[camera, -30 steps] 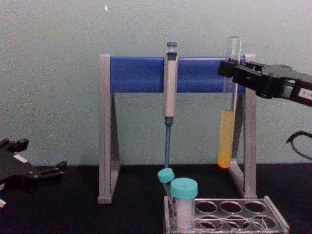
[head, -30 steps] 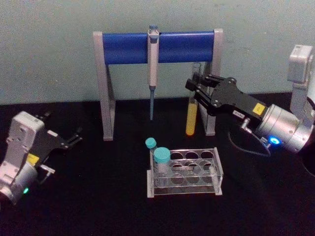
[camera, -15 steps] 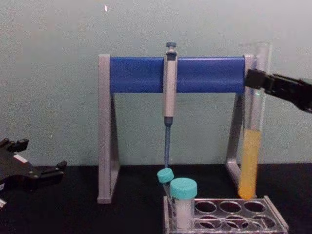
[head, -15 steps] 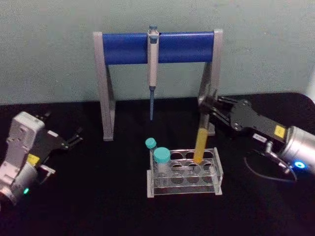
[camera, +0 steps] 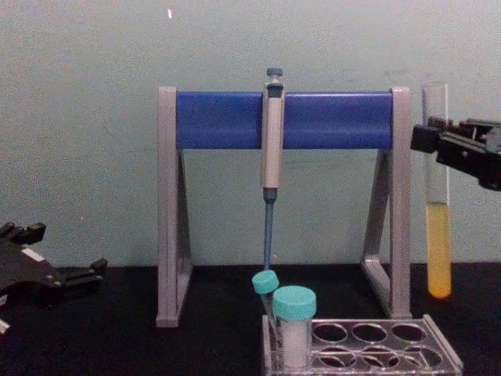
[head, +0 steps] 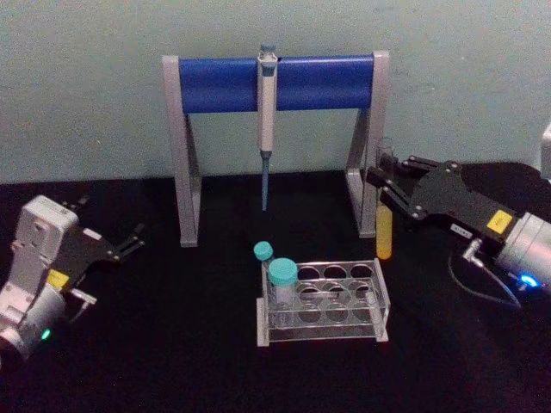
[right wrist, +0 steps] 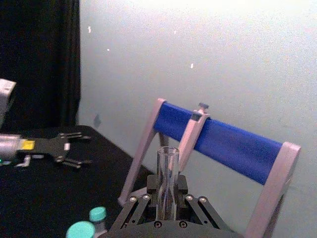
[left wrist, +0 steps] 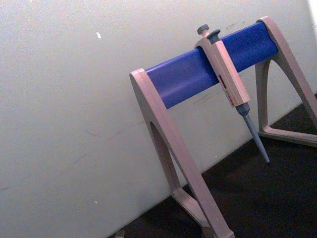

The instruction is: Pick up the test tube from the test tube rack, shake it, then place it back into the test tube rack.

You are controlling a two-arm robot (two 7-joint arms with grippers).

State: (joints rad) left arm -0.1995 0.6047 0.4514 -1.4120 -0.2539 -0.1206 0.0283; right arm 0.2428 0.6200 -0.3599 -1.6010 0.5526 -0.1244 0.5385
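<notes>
Right gripper (head: 386, 182) clamps the tube (head: 384, 232) upright, lifted far-right of the rack (head: 382, 301), likely for shaking; left gripper (head: 131, 241) idles open.

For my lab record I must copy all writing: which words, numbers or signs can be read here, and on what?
No text can be read.
On the right gripper, which holds the test tube: a yellow sticker, marks too small to read.
On the left gripper: a yellow sticker, too small to read.
On the pipette: small marks, blurred.
</notes>
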